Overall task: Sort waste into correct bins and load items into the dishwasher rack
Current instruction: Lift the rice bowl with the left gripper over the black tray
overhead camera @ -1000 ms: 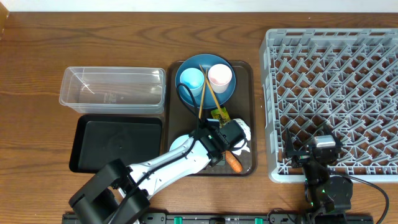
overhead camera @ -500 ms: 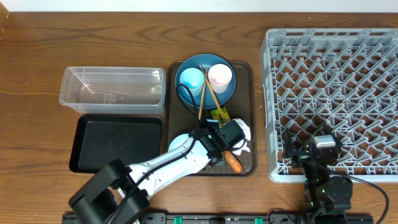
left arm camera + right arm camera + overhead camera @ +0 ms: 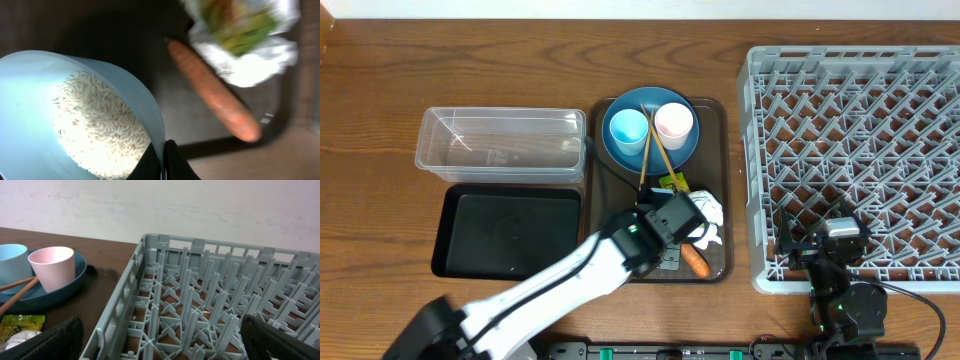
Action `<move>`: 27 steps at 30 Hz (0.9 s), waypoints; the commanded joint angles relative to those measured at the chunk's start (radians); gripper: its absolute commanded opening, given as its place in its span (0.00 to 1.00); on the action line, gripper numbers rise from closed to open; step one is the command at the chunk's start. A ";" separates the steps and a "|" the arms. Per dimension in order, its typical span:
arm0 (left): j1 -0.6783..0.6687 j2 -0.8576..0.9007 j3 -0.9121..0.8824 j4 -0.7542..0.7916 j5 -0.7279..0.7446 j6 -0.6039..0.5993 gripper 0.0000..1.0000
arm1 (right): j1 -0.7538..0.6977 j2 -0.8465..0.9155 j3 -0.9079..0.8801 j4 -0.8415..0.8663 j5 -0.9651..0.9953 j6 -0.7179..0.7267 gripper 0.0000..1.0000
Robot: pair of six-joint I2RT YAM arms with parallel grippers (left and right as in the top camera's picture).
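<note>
Closure is the change: over the last second the left gripper (image 3: 164, 156) has drawn its fingers fully together, and they now pinch the rim of the pale-blue bowl (image 3: 60, 100), which runs down between them. I judge the grasp made, so the rice (image 3: 100, 130) can next be tipped into a bin, and the bowl racked after that. The bowl spreads up and left of the fingers, while the carrot (image 3: 215, 92) lies up and right of them on the brown tray (image 3: 225, 147), with the tissue (image 3: 250, 60) and wrapper (image 3: 240, 22) beyond it.

Seen from overhead, the left arm has stretched out into a long diagonal to the tray, hiding the bowl — whether it is off the tray yet I cannot tell. The right gripper (image 3: 160, 337) is unchanged, fingers wide apart and holding nothing, with the dishwasher rack (image 3: 210, 280) just ahead.
</note>
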State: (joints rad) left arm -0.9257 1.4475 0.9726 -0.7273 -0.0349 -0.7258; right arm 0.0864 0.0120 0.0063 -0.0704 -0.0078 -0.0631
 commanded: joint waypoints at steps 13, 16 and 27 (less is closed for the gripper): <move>0.321 -0.412 -0.009 -0.216 -0.001 0.163 0.06 | 0.006 -0.007 -0.001 -0.004 0.000 -0.013 0.99; 0.438 -0.475 -0.009 -0.240 0.029 0.229 0.06 | 0.006 -0.007 -0.001 -0.004 0.000 -0.013 0.99; 0.893 -0.533 -0.009 -0.259 0.284 0.420 0.06 | 0.006 -0.007 -0.001 -0.004 0.000 -0.013 0.99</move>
State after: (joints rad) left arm -0.1146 0.9134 0.9722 -0.9855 0.1459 -0.3981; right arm 0.0864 0.0120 0.0063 -0.0704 -0.0074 -0.0631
